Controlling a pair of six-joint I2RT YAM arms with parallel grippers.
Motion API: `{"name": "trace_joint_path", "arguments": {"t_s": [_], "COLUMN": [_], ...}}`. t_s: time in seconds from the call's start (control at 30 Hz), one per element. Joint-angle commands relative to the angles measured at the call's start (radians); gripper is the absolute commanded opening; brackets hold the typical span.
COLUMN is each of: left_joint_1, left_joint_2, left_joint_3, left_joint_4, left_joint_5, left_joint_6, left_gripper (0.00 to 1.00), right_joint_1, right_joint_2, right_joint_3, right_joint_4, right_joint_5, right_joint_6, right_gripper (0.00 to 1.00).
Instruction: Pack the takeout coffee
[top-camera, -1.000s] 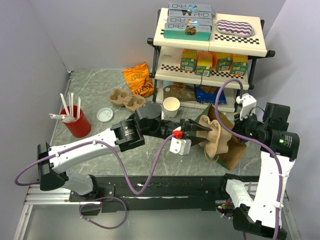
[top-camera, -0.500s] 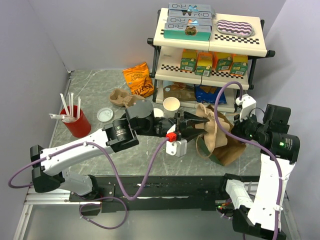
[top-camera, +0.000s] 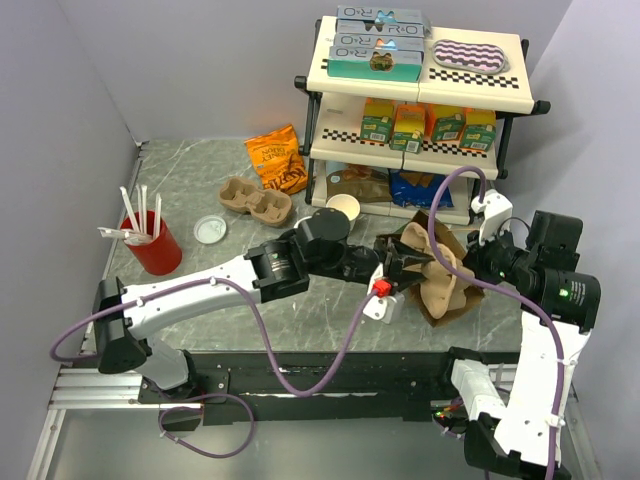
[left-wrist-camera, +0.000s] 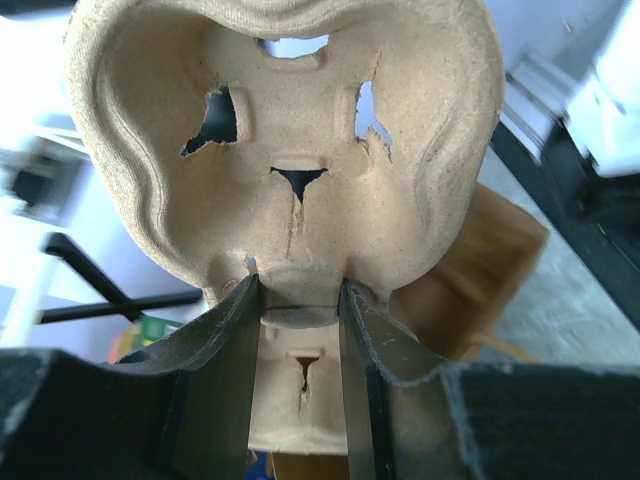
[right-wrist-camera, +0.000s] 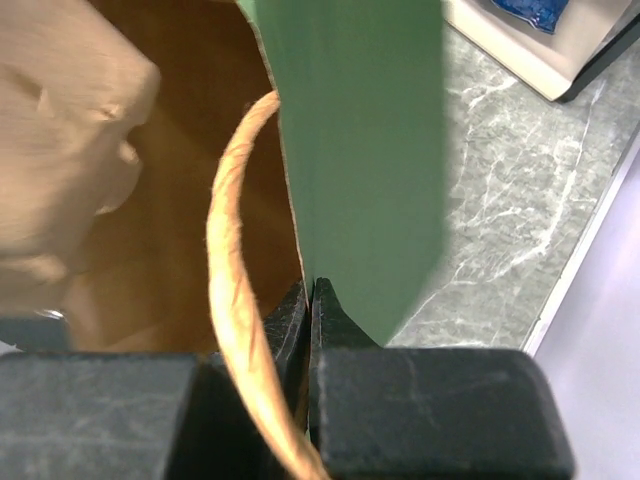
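Takeout coffee stands by the shelf (labels unreadable); left end effector grips carrier, right end effector pinches bag.

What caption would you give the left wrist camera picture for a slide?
Left tool pinches the narrow middle of a brown pulp cup carrier, paper bag behind.

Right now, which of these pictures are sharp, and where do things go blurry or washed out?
Top external view: evenly lit, sharp throughout, soft shadows. Left wrist view: the pulp cup carrier is crisp, the background blurred and washed white at left. Right wrist view: the inside of the paper bag is a soft blur, the marble table sharper.
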Motion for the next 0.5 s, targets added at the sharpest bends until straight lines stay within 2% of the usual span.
{"name": "trace_joint_path", "arguments": {"t_s": [0.0,0.1,0.2,0.33,0.47], "left_joint_1": [-0.015,-0.027,-0.05,-0.071,-0.071], "left_joint_2": [0.039,0.084,0.122,0.099,0.096], "left_joint_3": [0.073,0.14,0.173,0.09,0.079], "left_joint_4": [-0.132,-0.259,-0.316,-0.203,-0.183], "left_joint_5": [-0.016,-0.056,-0.101,-0.118,-0.115], "left_joint_6": [0.089,0.123,0.175,0.257,0.297], "left_gripper": [0.01,0.01,0.01,0.01,0.01], "right_joint_1": [0.005,0.007,0.01,0.016,0.028], "right_joint_2": [-0.008,-0.003,-0.001,-0.003,0.005], "right_joint_3": [0.035,0.055,0.055,0.025,0.006], "right_joint_4": [-0.169,-0.17,-0.173,-0.178,-0.166], "right_joint_5": [-0.029,-0.028,-0.029,-0.037,-0.034], "right_joint_6": [-0.017,-0.034,-0.053,-0.065,-0.059], "right_gripper": [0.0,0.0,0.0,0.0,0.0]}}
